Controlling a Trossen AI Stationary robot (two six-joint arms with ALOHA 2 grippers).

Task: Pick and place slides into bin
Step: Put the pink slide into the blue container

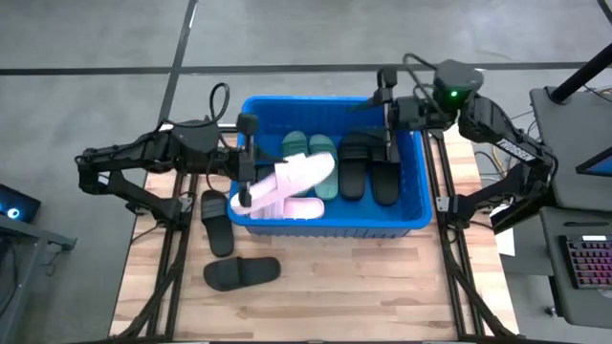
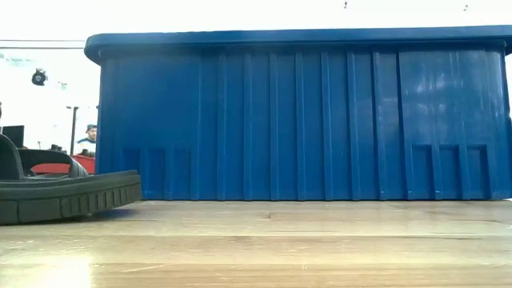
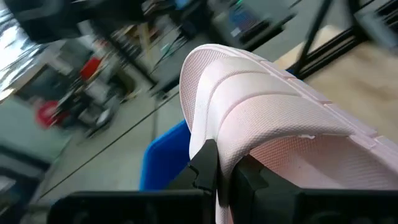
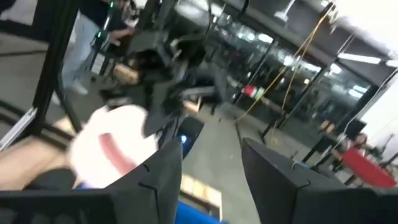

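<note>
The pale pink slide hangs over the left end of the blue bin, pinched at its strap by the left claw. I'd carry it further inward before releasing, so its soft ribbed foam clears the rim. Two black slides wait on the wooden tabletop. The right claw hovers over the bin's far side, fingers apart and empty.

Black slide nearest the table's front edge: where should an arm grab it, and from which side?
Grip the black slide at its wide strap, coming from above. It lies flat and sole-down on the table, so the raised strap is likely the easiest part for fingers to close on. The left gripper is busy holding a pink slide.
</note>
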